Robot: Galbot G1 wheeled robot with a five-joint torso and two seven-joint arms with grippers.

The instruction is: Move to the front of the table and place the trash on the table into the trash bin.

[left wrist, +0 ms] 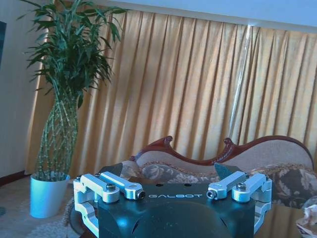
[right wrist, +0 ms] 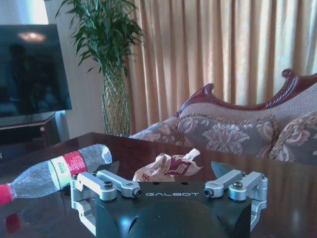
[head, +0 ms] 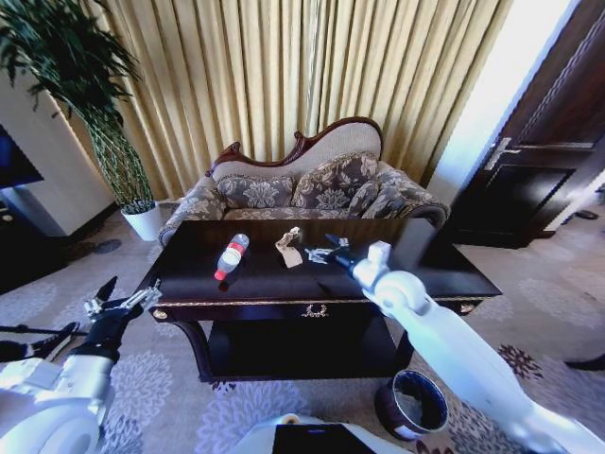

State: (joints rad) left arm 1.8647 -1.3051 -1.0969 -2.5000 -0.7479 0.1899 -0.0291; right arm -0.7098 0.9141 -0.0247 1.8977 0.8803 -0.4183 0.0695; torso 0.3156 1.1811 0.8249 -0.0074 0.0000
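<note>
The dark glossy table point(head: 444, 270) fills the middle of the head view. On it lie the trash pieces: a clear bottle point(head: 231, 255) with a red label on its side and a crumpled beige paper point(head: 289, 248) wrapper point(right wrist: 166, 167). My right gripper point(head: 321, 251) reaches over the tabletop, open, with the wrapper just ahead of its spread fingers point(right wrist: 121, 186) and the bottle point(right wrist: 54, 173) off to one side. My left gripper point(head: 130, 293) hangs open beside the table's left end, holding nothing. The dark trash bin point(head: 413, 402) stands on the carpet at the table's front right.
A patterned sofa point(head: 302, 184) stands right behind the table, in front of gold curtains. A tall plant in a white pot point(head: 144, 219) is at the back left. A dark door point(head: 539, 161) is at the right. Carpet surrounds the table.
</note>
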